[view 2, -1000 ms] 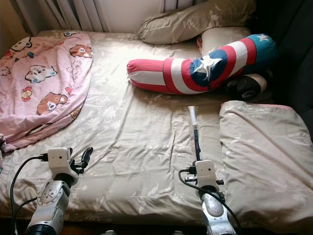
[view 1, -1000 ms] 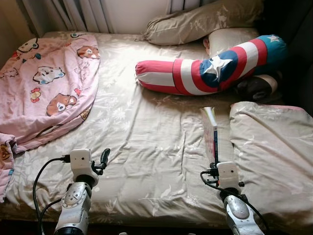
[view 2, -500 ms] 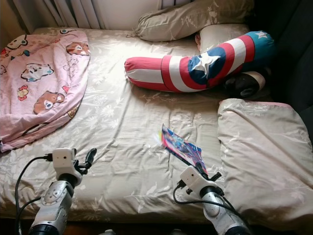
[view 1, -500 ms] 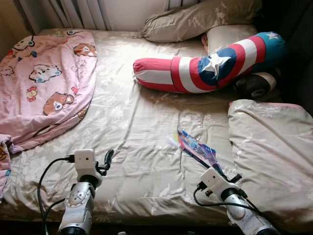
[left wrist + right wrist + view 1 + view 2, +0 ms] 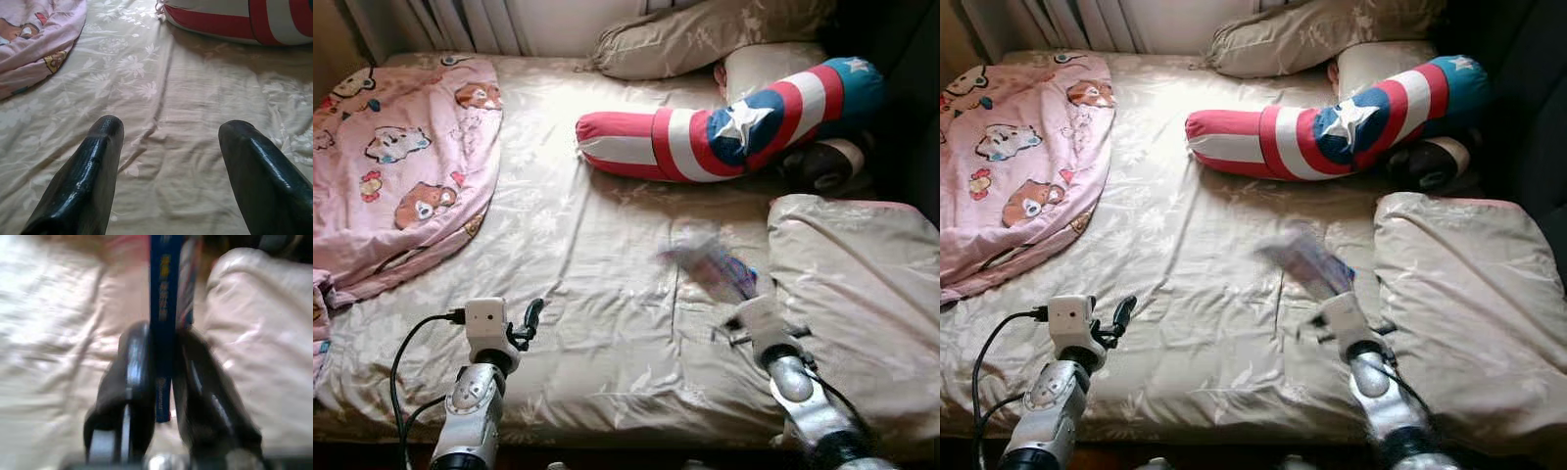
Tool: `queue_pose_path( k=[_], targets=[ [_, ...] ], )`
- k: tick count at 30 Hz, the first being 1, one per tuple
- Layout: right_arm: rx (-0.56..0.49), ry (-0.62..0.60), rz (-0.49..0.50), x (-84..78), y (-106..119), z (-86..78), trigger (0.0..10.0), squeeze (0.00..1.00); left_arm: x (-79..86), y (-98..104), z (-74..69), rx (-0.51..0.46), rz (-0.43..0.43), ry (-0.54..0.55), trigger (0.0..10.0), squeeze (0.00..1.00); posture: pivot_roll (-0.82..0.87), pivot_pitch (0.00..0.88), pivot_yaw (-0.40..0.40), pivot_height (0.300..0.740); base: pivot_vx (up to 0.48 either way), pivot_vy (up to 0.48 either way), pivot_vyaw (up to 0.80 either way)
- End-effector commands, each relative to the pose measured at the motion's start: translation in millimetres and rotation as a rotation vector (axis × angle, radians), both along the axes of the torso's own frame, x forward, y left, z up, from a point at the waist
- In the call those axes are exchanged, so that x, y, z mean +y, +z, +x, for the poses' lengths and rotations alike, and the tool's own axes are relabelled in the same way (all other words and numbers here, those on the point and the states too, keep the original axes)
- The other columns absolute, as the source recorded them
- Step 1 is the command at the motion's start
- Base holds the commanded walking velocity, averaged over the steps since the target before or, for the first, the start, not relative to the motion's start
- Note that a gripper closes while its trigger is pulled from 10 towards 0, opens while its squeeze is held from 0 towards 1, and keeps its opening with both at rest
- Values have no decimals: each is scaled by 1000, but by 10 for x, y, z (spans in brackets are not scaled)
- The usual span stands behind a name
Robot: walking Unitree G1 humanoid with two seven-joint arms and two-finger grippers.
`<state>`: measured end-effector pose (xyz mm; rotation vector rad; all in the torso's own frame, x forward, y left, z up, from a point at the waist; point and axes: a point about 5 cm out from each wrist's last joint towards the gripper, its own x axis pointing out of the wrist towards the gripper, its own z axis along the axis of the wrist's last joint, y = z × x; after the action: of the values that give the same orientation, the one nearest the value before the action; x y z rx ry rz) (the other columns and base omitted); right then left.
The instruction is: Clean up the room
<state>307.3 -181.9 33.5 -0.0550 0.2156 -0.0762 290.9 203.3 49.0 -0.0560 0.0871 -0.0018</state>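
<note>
Right gripper [image 5: 164, 382] pinches thin book [image 5: 165, 308] by its spine over bed [image 5: 607, 255], beside pillow [image 5: 862, 284]. Left gripper [image 5: 168, 161] gapes empty above sheet. Keep pinch firm; swing slowly so book doesn't slip.

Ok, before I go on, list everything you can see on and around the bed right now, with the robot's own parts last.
Beige floral bed sheet: one, covers the mattress.
Pink cartoon-print blanket: one, bunched on the bed's left side.
Red, white and blue star-and-stripe bolster: one, across the head end.
Beige floral pillows: two, behind the bolster.
Folded beige quilt: one, right side of the bed.
Dark round cushion: one, under the bolster's right end.
Thin blue-spined colourful book: one, blurred, clamped upright in the right tool.
Curtain: pale, behind the bed.
Left tool: open, over the sheet.
Right tool: shut on the book.
</note>
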Motion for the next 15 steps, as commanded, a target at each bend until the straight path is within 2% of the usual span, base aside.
queue_pose_path(
  k=[1,3,4,11,15],
  targets=[
    [-50,-49,94,-72,44,-17,10000,0,21,-7,-35,-5,6,10,10000,0,29,118,-39,706,0,0,0],
    [-54,-60,248,29,-25,-90,10000,0,-5,-17,-48,-6,-6,8,10000,0,37,102,-38,706,0,0,0],
    [-55,-58,271,48,-36,-104,10000,0,-7,-18,-50,-7,-7,8,10000,0,37,100,-37,706,0,0,0],
    [-38,2,264,148,-102,-162,10000,0,-6,-1,-31,-10,-18,13,10000,0,30,126,-40,706,0,0,0],
    [-34,-1,282,135,-104,-168,10000,0,-6,-1,-31,-10,-20,15,10000,0,33,132,-41,706,0,0,0]
  ],
)
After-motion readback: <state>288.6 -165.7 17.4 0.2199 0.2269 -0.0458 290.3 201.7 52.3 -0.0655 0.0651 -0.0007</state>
